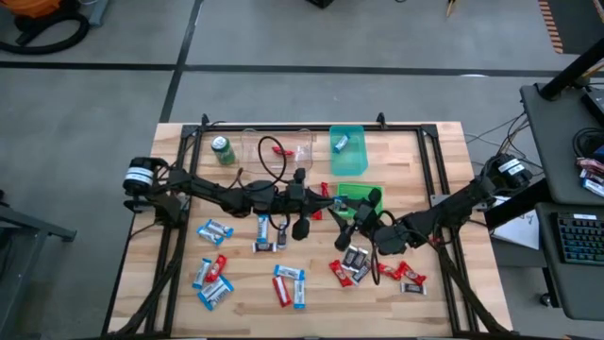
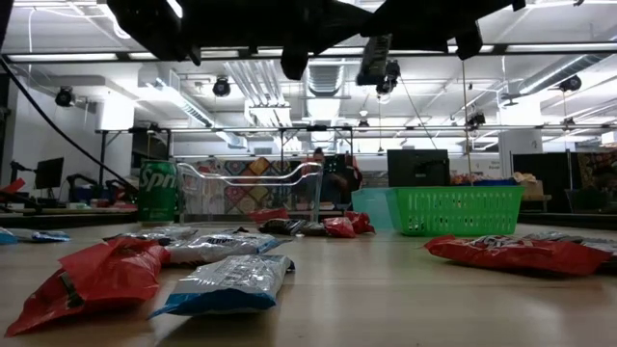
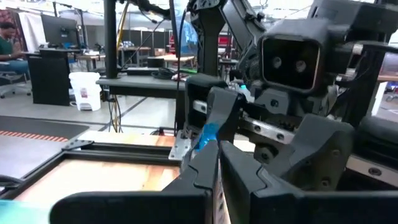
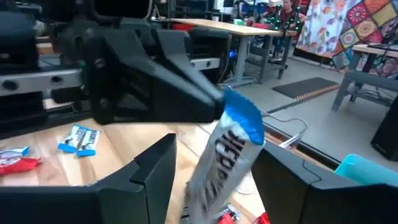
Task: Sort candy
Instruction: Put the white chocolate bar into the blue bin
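Observation:
Above the middle of the table my two grippers meet. My left gripper (image 1: 331, 206) is shut on a blue-and-white candy bar (image 4: 219, 158), of which the left wrist view shows only a blue bit (image 3: 207, 135). My right gripper (image 4: 214, 177) is open, with one finger on either side of the hanging bar and a gap on each side. More candy lies flat on the table: blue-and-white bars (image 1: 214, 229), red bars (image 1: 406, 276) and dark ones (image 1: 357, 257). My left gripper pinches the bar's blue upper end (image 4: 241, 117) between its two fingertips. The fingers lie level and come from the table's left side. The bar hangs tilted below them, clear of the table.
A green can (image 1: 223, 149), a clear bin (image 1: 279, 151) and a teal bin (image 1: 346, 140) stand along the far edge. A green basket (image 1: 360, 194) sits just beyond the grippers. A black frame (image 1: 193, 189) borders the table.

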### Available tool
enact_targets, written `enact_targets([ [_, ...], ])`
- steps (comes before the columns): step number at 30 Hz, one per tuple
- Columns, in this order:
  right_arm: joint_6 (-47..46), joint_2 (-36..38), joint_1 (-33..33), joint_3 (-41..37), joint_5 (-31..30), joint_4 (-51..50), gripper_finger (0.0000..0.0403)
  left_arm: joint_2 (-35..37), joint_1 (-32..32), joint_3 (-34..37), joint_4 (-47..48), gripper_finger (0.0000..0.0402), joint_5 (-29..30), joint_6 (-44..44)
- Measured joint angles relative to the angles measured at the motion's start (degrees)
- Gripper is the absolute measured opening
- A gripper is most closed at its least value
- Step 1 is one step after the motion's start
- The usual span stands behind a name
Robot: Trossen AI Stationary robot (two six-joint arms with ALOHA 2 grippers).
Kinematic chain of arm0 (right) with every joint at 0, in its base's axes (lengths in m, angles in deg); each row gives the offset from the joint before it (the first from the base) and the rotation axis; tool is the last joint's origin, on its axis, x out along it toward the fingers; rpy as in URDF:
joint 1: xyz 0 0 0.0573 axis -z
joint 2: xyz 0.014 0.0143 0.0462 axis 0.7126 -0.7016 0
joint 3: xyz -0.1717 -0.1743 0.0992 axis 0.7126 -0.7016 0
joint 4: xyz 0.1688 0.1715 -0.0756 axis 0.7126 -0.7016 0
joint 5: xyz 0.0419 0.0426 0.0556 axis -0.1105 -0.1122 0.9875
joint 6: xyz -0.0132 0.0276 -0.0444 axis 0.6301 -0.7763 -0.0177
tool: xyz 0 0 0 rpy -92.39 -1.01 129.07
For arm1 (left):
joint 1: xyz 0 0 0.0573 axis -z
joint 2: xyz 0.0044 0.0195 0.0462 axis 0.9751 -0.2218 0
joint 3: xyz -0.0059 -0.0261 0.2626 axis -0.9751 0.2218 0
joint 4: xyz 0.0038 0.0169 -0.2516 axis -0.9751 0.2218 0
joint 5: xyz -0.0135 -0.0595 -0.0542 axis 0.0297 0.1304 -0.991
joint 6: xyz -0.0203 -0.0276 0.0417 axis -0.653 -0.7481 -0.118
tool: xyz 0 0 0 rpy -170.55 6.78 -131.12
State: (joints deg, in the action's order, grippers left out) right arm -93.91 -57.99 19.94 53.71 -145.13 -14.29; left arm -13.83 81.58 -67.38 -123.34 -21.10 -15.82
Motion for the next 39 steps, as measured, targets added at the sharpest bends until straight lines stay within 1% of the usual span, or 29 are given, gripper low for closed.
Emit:
enact_targets([
  [3,0.5,-0.1,0.4,0.0,0.0,-0.2,0.0175,0.0,0.2,0.1,0.1,0.0,0.0,-0.2],
  [5,1.2,-0.2,0.4,0.0,0.1,-0.3,0.0151,0.0,0.5,0.1,0.1,0.0,0.0,-0.2],
  [7,1.6,-0.3,0.4,0.0,0.3,-0.5,0.0112,0.0,0.6,0.1,0.1,0.0,-0.1,-0.2],
  [10,3.5,-0.3,0.4,0.0,0.3,-0.4,0.0036,0.0,0.9,0.1,0.1,0.0,-0.1,-0.2],
  [11,4.1,-0.3,0.4,0.0,0.3,-0.4,0.0027,0.0,1.0,0.1,0.1,0.0,-0.1,-0.2],
  [14,4.2,-0.3,0.4,0.0,0.3,-0.4,0.002,0.1,1.1,0.1,0.2,0.0,-0.1,-0.2],
  [17,5.3,0.2,0.4,0.0,0.8,-0.9,0.0016,1.0,1.1,0.1,2.5,0.0,-0.1,-0.2],
  [22,4.1,4.2,0.9,0.0,0.9,-6.5,0.0015,4.7,1.0,0.1,11.6,0.0,0.2,2.0],
  [24,3.2,6.3,1.9,0.0,0.9,-9.9,0.0015,6.9,1.0,0.1,16.7,0.0,3.0,3.9],
  [26,2.1,8.6,3.4,0.0,0.8,-14.1,0.0014,9.2,1.0,0.1,21.9,0.0,7.5,5.2],
  [28,-0.1,10.6,5.9,0.0,0.9,-19.1,0.0014,11.8,1.0,0.1,27.8,0.0,11.6,5.4],
  [31,-3.5,12.4,11.5,0.0,3.7,-26.9,0.0014,15.5,1.0,0.1,36.8,0.0,16.2,5.1],
  [34,-6.5,12.8,18.7,0.0,8.5,-31.4,0.0014,18.6,1.0,0.1,45.3,0.0,16.5,2.5],
  [37,-7.5,11.9,25.9,0.0,15.0,-31.7,0.0013,20.7,1.1,0.1,53.2,0.0,16.5,-1.8],
  [39,-7.6,10.8,29.8,0.0,18.2,-31.3,0.0013,21.5,1.1,0.1,58.4,0.0,16.5,-4.8],
])
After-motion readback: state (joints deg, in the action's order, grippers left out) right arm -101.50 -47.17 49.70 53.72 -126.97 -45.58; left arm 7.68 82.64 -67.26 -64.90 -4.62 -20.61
